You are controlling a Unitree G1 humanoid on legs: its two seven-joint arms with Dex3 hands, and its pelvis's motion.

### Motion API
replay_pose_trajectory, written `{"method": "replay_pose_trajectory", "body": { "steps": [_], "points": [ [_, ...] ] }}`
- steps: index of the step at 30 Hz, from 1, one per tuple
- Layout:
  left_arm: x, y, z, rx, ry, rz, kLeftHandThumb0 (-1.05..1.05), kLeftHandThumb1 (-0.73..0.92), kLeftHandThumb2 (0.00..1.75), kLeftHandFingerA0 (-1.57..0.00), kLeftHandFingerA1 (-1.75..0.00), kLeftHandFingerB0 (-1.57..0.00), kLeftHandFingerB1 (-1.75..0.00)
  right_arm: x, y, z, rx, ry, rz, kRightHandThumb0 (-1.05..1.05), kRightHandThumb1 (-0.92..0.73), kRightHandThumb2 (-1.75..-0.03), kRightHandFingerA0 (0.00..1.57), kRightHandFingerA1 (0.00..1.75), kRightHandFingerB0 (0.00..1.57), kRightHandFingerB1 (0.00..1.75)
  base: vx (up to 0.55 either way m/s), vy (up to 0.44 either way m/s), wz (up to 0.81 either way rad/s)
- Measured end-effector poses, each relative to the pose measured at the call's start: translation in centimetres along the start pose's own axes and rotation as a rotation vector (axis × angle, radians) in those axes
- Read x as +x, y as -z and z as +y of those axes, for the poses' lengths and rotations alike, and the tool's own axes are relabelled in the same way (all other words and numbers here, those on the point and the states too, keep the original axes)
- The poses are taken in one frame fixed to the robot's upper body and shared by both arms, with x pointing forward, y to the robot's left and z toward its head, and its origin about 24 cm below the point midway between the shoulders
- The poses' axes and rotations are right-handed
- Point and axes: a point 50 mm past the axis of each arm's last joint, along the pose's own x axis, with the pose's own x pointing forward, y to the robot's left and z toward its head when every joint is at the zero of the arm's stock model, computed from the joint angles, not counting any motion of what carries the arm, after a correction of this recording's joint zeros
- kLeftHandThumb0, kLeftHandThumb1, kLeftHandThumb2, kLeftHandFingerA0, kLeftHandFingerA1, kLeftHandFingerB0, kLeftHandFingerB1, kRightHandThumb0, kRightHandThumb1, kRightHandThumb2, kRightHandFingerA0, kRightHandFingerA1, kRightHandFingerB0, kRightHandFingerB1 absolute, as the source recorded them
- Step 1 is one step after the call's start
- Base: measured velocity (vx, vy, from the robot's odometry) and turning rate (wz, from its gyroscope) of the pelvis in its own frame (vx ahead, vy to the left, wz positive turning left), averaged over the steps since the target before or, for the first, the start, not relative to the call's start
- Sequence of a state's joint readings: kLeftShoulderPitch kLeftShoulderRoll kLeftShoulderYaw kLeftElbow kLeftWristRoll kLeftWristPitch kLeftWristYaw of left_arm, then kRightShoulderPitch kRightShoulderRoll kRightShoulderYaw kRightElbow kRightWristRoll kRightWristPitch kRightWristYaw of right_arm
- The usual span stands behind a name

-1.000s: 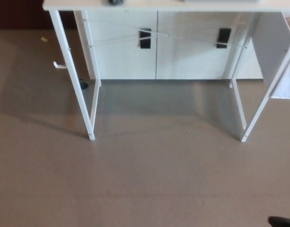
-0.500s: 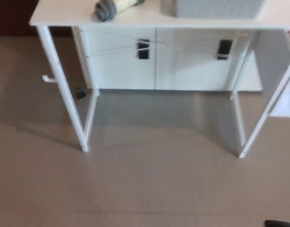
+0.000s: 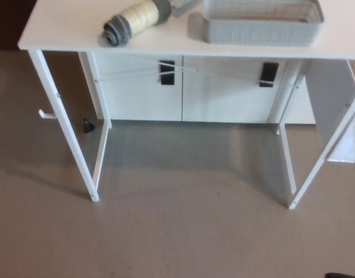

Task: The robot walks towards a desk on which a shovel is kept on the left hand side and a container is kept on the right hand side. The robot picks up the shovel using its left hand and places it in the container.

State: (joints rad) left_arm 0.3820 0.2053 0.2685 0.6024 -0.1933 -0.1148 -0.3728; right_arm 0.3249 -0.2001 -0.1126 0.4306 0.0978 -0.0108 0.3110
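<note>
We look down on a white tabletop [image 3: 67, 26] that fills the top of the head view, and we take it as our landmark. On it, toward its left half, lies the shovel [image 3: 135, 19], resting on its side with a cream handle and a grey end cap pointing toward the tabletop's front edge; its grey blade runs off toward the back and is cut by the top of the picture. Just to the right of the shovel, also on the tabletop, stands the container [image 3: 262, 23], a pale grey woven basket with a rim that flares slightly; the shovel's blade end lies close beside the container's left wall, and we cannot tell whether the two touch. Neither of our hands shows in the view, so we cannot say whether either one is spread or closed, and nothing of ours holds the shovel. Beneath the tabletop, thin white legs [image 3: 66, 127] come down to a brownish floor [image 3: 183, 231], with crossed thin braces between the back legs. Behind the legs stands a white cabinet [image 3: 183, 90] with two doors, each bearing a dark handle [image 3: 167, 73] near its top. A small dark object [image 3: 88, 125] lies on the floor below the tabletop's left end, near the cabinet's corner. At the bottom right corner a sliver of something black [image 3: 342, 275] enters the picture; it is too small to identify.
</note>
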Motion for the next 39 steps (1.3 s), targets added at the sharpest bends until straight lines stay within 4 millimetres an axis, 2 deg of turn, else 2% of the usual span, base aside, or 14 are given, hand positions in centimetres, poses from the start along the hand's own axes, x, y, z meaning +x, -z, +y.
{"method": "replay_pose_trajectory", "body": {
  "steps": [2, 7, 19, 29, 39],
  "points": [
    [-0.03, 0.15, 0.01, 0.001, -0.002, 0.007, -0.56, 0.49, 0.82, -0.31, -0.49, -0.25, -0.45, 0.03, 0.01, 0.01, -0.003, 0.0, 0.001, -0.26, -0.47, -0.53, 0.71, 0.56, 0.44, 0.47, 0.17, -0.002, 0.1],
    [-0.09, 0.28, 0.03, 0.003, -0.003, 0.012, -0.56, 0.5, 0.82, -0.3, -0.49, -0.25, -0.45, 0.05, 0.12, 0.05, -0.008, -0.002, 0.004, -0.28, -0.47, -0.53, 0.75, 0.56, 0.45, 0.47, 0.18, -0.093, 0.1],
    [-0.12, 0.3, -0.32, 0.016, 0.003, 0.005, -0.56, 0.5, 0.82, -0.31, -0.5, -0.26, -0.45, 0.21, -0.12, -0.34, -0.02, 0.002, 0.001, -0.25, -0.46, -0.53, 0.74, 0.57, 0.44, 0.48, 0.23, -0.265, 0.15],
    [-0.24, 0.19, 0.05, 0.021, -0.007, -0.001, -0.56, 0.5, 0.82, -0.31, -0.5, -0.26, -0.45, 0.39, -0.22, 0.15, -0.027, -0.018, -0.003, -0.24, -0.46, -0.53, 0.74, 0.57, 0.45, 0.48, 0.35, 0.137, -0.2],
    [-0.21, 0.04, 0.13, 0.024, -0.008, -0.01, -0.55, 0.5, 0.81, -0.3, -0.49, -0.25, -0.45, 0.25, -0.09, 0.35, -0.03, -0.023, -0.002, -0.25, -0.47, -0.53, 0.71, 0.57, 0.45, 0.48, 0.31, 0.018, 0.15]
  ]
}}
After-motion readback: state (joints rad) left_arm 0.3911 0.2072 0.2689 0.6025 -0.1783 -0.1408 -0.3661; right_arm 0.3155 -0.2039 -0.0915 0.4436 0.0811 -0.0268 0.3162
